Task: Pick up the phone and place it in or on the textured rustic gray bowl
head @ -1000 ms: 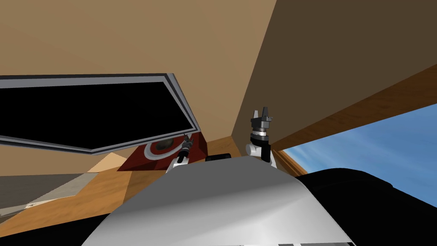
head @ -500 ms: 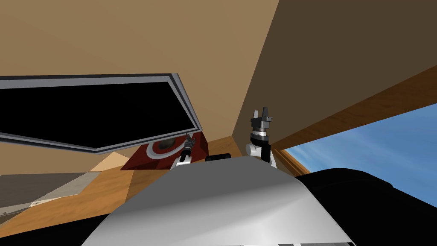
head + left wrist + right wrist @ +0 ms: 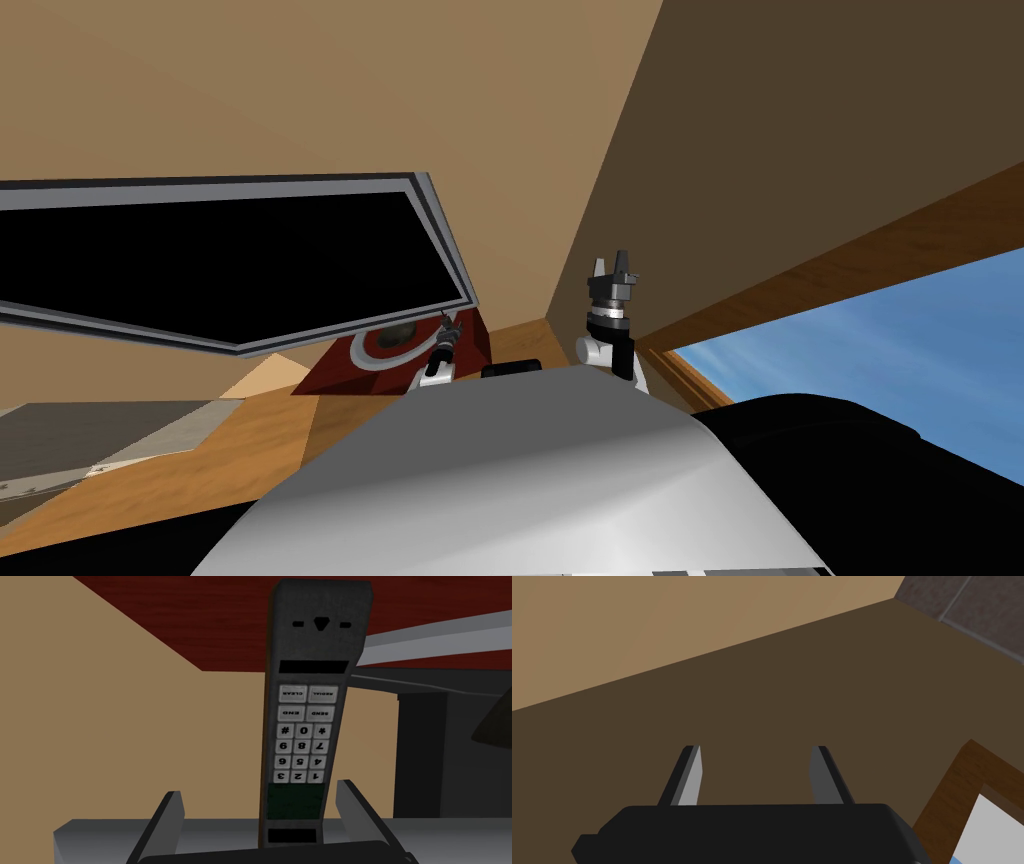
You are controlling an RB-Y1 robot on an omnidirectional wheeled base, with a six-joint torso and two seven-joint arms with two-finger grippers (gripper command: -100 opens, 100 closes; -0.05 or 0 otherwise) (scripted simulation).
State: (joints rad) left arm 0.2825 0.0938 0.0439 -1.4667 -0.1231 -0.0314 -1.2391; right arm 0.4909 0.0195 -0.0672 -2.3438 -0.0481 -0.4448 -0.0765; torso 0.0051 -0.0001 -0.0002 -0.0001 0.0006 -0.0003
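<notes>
A dark grey handset phone (image 3: 305, 701) with a light keypad runs lengthwise out from between my left gripper's (image 3: 259, 788) fingers. Those fingers stand wide apart, with a gap on each side of the phone. In the head view the left gripper (image 3: 447, 325) hovers over the near right part of a red-brown table (image 3: 340, 378). A dark grey bowl (image 3: 393, 335) sits there inside a light grey ring, just left of that gripper. My right gripper (image 3: 612, 265) is raised by the brown wall; its fingers (image 3: 693, 776) are apart with nothing between them.
A grey-framed opening (image 3: 435, 235) with a black area behind it hangs over the table's far side. Tan and brown walls meet in a corner behind the table. A wood-framed window (image 3: 850, 340) with blue sky is at the right. Wooden floor (image 3: 220, 450) lies to the left.
My view has swung a little, so the table and the grey frame have slid right in the picture. The left gripper has kept its place over the table. The right arm is still.
</notes>
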